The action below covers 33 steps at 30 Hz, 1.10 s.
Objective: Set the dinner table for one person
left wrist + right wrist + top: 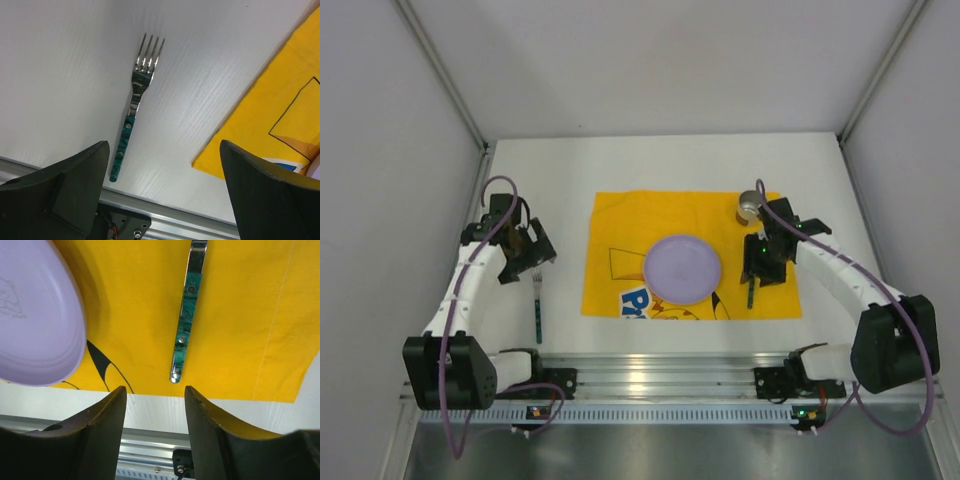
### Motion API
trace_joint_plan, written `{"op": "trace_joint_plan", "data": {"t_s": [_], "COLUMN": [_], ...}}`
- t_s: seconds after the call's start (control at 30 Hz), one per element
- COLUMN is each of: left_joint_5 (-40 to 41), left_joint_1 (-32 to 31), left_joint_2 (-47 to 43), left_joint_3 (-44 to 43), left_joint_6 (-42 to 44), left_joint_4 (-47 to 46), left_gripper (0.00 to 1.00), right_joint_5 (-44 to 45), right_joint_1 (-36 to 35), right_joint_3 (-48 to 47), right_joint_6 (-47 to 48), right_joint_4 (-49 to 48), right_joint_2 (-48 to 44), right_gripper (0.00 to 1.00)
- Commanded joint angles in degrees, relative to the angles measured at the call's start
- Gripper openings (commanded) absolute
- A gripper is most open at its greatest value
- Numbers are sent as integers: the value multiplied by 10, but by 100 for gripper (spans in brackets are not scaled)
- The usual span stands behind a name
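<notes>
The white dinner table [670,160] carries a yellow printed cloth [620,230] with a lilac plate [682,268] at its middle. A green-handled fork [537,305] lies on the bare table left of the cloth, tines pointing away; it also shows in the left wrist view [134,107]. My left gripper [528,258] hovers above the fork's tines, open and empty [164,146]. A green-handled utensil [750,292] lies on the cloth right of the plate; its head is hidden. My right gripper [760,262] hovers over it, open and empty [155,390]. The handle [185,325] lies ahead of its fingertips.
A small metal cup [750,208] stands on the cloth's far right corner, just behind the right gripper. The ribbed aluminium rail [660,372] runs along the near edge. Grey walls close the table in on three sides. The plate's rim [35,315] lies left of the right fingers.
</notes>
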<state>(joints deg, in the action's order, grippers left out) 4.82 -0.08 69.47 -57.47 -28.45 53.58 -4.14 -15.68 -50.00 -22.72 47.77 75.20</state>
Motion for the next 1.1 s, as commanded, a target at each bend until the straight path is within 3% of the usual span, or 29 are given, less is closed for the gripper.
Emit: {"op": "trace_joint_plan", "data": {"t_s": [0.0,0.17,0.53,0.6,0.67,0.87,1.07], "left_joint_5": [28,15,-21,-16,-1,10,19], "left_joint_1": [28,73,80,81,82,84,85], "left_joint_2": [-2,40,208,235,255,305,300], "left_joint_3": [22,63,61,63,62,57,27], "left_joint_6": [-11,-12,13,14,11,13,39], "left_joint_4": [-14,-49,-95,-103,-99,-111,-113], "left_gripper": [97,97,88,73,45,0,0], "right_joint_5": [18,12,13,13,13,9,-4], "right_joint_1": [2,0,1,4,8,40,74], "right_joint_3": [-60,-113,-137,-142,-149,-170,-178], "right_joint_6": [-13,-20,-19,-14,-5,19,39], "right_joint_4": [43,74,82,80,80,79,80], "right_joint_2": [-34,-52,-54,-48,-35,-14,-10], "right_gripper": [51,51,50,50,49,48,47]}}
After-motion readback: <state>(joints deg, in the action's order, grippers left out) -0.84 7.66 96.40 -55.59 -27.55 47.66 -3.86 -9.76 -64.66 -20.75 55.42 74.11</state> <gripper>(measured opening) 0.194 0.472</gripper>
